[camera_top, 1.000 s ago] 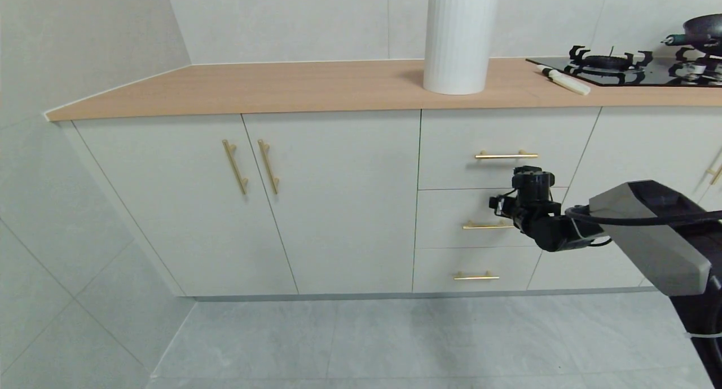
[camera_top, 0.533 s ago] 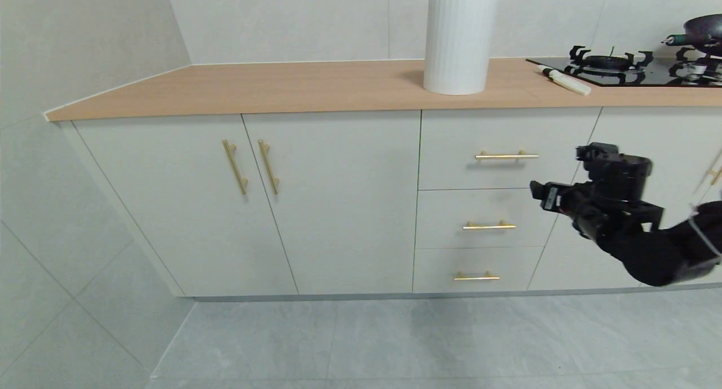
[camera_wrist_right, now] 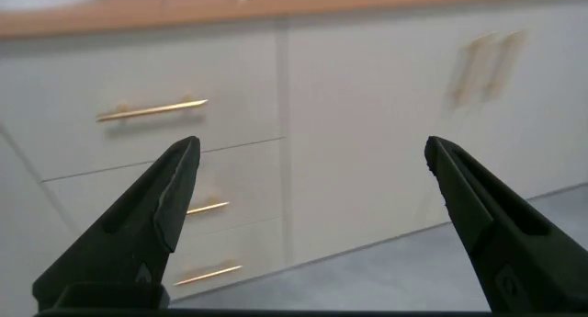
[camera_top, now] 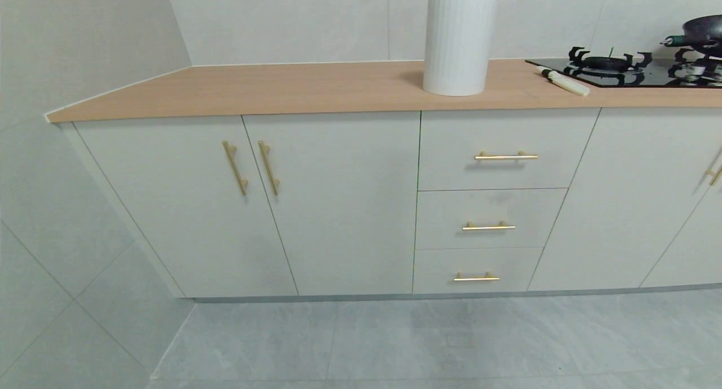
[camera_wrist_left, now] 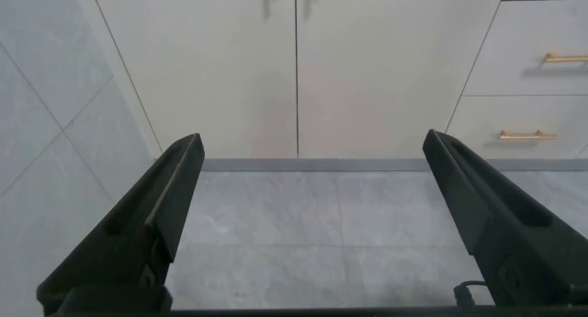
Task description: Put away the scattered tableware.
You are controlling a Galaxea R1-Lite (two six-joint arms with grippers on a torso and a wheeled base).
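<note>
- Closest up, the left end effector (camera_wrist_left: pixel 312 142) hangs low over the grey tiled floor (camera_wrist_left: pixel 312 225). Its two black fingers (camera_wrist_left: pixel 161 211) are spread wide with nothing between them, and it's pointed at the foot of the white two-door cabinet (camera_wrist_left: pixel 294 69).
- The right end effector (camera_wrist_right: pixel 310 147) is gaping just the same, and it's empty too. It looks straight at the white cabinet door just right of the stack of three white drawers (camera_wrist_right: pixel 239 179), all closed, each with a thin gold bar handle (camera_wrist_right: pixel 152 108).
- Over the cabinet and drawers runs the light wooden surface (camera_top: pixel 282 87).
- On it, right above the drawers, a tall white ribbed cylinder (camera_top: pixel 459 42) stands upright.
- The actual tableware here is a cream-handled knife-like utensil (camera_top: pixel 564 82). It lies flat on the surface to the right of the cylinder, near it but not touching.
- Its darker end sits at the left edge of the black glass gas hob (camera_top: pixel 620 76). Can't tell if it overlaps the glass.
- So the utensil is up top, while both end effectors are down at cabinet height, well apart from it. The right one faces the cabinet door on the utensil's side, and the left one is off toward the two-door cabinet.
- Further back on the hob, a dark pan (camera_top: pixel 702 28) sits on the burner at the right edge.
- Behind it all are the pale grey wall tiles (camera_top: pixel 282 22).
</note>
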